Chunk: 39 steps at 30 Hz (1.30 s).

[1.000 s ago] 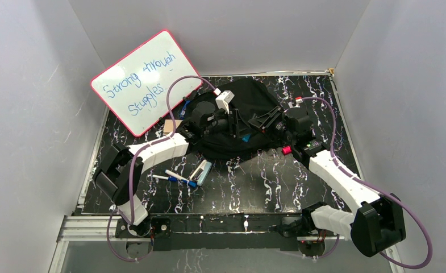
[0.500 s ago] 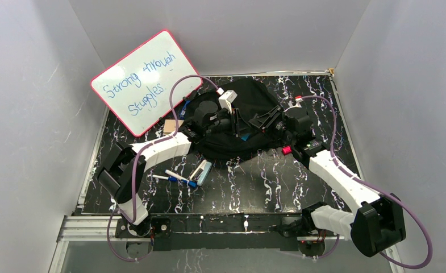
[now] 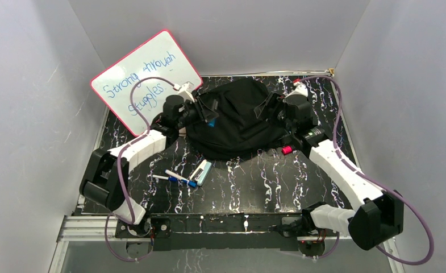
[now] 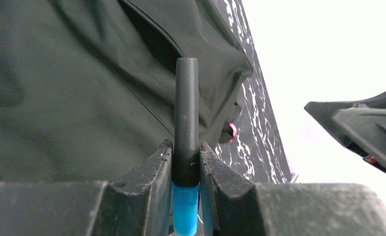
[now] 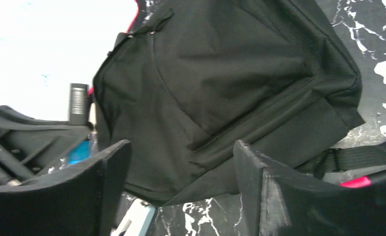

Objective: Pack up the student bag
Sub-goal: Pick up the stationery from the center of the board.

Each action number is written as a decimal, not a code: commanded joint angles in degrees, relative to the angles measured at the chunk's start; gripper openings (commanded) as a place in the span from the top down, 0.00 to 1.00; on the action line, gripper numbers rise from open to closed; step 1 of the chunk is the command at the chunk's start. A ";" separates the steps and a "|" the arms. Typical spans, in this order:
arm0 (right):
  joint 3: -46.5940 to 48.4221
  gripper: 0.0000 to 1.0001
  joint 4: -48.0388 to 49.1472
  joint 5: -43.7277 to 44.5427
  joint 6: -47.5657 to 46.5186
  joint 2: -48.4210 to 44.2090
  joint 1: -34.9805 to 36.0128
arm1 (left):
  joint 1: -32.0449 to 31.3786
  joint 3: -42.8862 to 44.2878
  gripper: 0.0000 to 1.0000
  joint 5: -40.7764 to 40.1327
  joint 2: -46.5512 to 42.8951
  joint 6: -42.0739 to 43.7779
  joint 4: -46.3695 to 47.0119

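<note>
- Black student bag (image 3: 237, 122): contents hidden, packing looks unfinished.
- Left claw (image 4: 186, 152) clamps a blue marker (image 4: 186, 98) beside the bag; right claw (image 5: 181, 147) gapes, empty.
- Pens (image 3: 178, 177) lie before the bag.

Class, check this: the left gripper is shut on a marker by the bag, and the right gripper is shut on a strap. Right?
No: the right gripper is open and empty, as the right wrist view shows. The left gripper is shut on the marker by the bag.
</note>
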 commanded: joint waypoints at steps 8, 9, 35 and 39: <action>13.53 0.01 -7.11 0.07 -29.49 12.32 -0.37 | 5.01 -0.44 1.00 -0.47 -5.97 -0.74 -5.42; 14.84 0.01 -7.57 -0.99 -30.12 14.09 -0.36 | 5.03 -0.45 1.00 -0.34 -5.91 -0.74 -5.55; 55.10 0.34 -20.54 15.35 -53.69 52.49 12.69 | 5.29 -2.18 1.00 2.08 -5.37 -1.99 -6.39; 55.31 0.36 -19.51 20.07 -56.21 54.09 12.70 | 5.29 -3.82 1.00 1.39 -6.42 -2.83 -5.65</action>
